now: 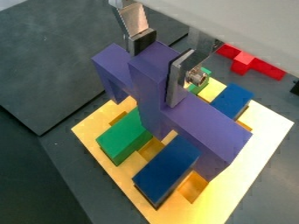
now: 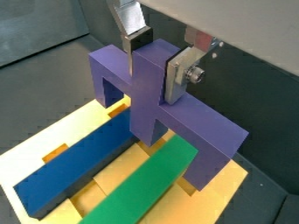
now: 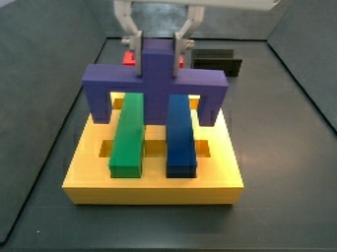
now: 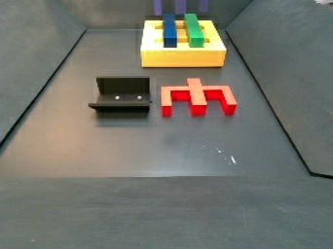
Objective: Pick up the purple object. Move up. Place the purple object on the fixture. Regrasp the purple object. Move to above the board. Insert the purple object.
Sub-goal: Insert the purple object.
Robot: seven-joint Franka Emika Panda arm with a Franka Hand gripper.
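Item: hand (image 1: 156, 63), two flat silver plates with dark pads, pinching the raised centre tab of the dark purple-blue bridge-shaped block (image 3: 156, 81) from both sides; it is hanging directly above the board, toward the far edge of the worktop (image 4: 169, 156) in a side view.

Item: purple block, being held upright with its legs pointing down and its span crossing both bars. In a side view its legs are hovering above the board, with a gap below them.

Item: large flat yellow rectangular slotted board (image 3: 152, 177), carrying a long green bar (image 3: 128, 133) and a long blue bar (image 3: 180, 133) lying side by side.

Item: small black box-like fixture (image 4: 121, 96), standing empty near the worktop's middle, well apart from the board.

Item: red notched block (image 4: 198, 97), lying just beside the fixture, not in play.

Progress, as judged: pickup, fixture placement, regrasp and travel to the board are appearing complete. Remaining: pressing the purple block fully home and releasing it.
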